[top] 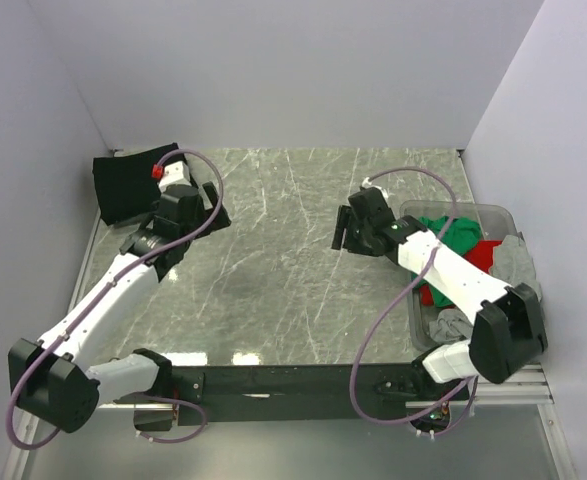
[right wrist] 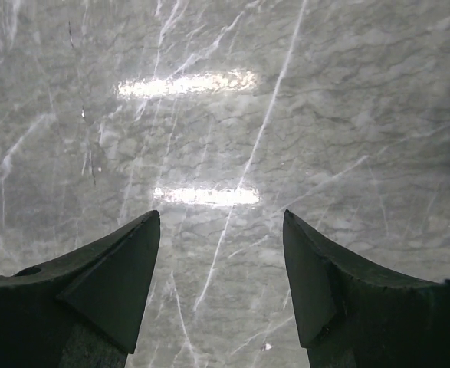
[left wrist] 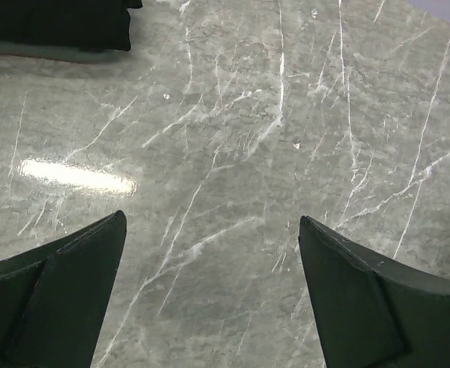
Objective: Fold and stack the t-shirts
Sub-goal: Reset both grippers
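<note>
Hovering over marble tabletop (top: 293, 260): left pincer (left wrist: 211, 218) spread, empty, near folded black t-shirt (top: 133, 185) at far-left corner. Right pincer (right wrist: 221, 215) spread, empty, beside clear bin (top: 503, 212) holding crumpled green t-shirt (top: 458, 235), red t-shirt (top: 485, 255), grey t-shirt (top: 518, 262).

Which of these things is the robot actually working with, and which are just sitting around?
Part of the job:
- black shirt, at the table's far left corner
- green shirt, red shirt and grey shirt, heaped in the bin
- left gripper and right gripper, both open and empty

Just there:
- bin, holding the heap
- table
</note>
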You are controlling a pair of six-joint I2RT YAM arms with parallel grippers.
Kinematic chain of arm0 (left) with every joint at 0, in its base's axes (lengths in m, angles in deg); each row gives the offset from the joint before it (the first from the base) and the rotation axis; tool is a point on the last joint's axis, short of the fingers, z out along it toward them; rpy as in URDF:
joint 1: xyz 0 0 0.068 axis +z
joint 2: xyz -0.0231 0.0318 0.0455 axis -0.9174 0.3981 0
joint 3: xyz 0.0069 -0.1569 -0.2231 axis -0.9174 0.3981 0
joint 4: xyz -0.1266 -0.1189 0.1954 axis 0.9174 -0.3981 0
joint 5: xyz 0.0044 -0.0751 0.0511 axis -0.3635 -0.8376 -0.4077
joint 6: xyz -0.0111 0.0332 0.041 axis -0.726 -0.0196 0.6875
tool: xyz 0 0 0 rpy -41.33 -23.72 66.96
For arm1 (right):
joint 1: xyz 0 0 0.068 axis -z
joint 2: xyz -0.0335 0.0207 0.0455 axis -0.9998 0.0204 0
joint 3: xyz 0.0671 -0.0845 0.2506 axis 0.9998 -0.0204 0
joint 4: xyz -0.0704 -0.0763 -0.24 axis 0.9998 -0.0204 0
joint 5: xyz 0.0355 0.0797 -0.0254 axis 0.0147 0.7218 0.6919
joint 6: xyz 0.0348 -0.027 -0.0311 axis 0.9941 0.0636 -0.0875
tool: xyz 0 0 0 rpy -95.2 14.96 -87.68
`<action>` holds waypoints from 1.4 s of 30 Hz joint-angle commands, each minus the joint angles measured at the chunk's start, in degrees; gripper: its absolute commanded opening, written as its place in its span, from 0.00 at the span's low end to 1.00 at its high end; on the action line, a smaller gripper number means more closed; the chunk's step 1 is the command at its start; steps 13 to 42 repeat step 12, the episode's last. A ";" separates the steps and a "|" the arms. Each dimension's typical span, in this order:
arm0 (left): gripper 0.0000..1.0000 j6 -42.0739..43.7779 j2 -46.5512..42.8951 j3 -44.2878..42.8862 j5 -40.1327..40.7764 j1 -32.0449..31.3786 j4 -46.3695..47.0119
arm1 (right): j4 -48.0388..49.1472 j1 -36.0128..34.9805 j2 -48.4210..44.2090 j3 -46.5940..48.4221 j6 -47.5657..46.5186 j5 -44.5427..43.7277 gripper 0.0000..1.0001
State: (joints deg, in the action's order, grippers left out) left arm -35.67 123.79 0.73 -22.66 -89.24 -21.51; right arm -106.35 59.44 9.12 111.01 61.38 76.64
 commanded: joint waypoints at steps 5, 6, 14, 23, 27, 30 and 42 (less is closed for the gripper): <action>0.99 -0.44 -3.72 2.74 1.54 -1.65 3.65 | 3.61 -0.32 -7.38 -4.96 2.58 -6.87 0.72; 0.99 -0.61 -4.07 2.92 1.45 -1.73 3.82 | 3.34 -0.23 -8.25 -5.22 2.93 -6.97 0.72; 1.00 -0.61 -3.64 3.09 0.48 -1.82 4.26 | 1.85 -0.32 -10.63 -6.81 4.51 -8.81 0.72; 1.00 -0.61 -3.64 3.09 0.48 -1.82 4.26 | 1.85 -0.32 -10.63 -6.81 4.51 -8.81 0.72; 1.00 -0.61 -3.64 3.09 0.48 -1.82 4.26 | 1.85 -0.32 -10.63 -6.81 4.51 -8.81 0.72; 1.00 -0.61 -3.64 3.09 0.48 -1.82 4.26 | 1.85 -0.32 -10.63 -6.81 4.51 -8.81 0.72; 1.00 -0.61 -3.64 3.09 0.48 -1.82 4.26 | 1.85 -0.32 -10.63 -6.81 4.51 -8.81 0.72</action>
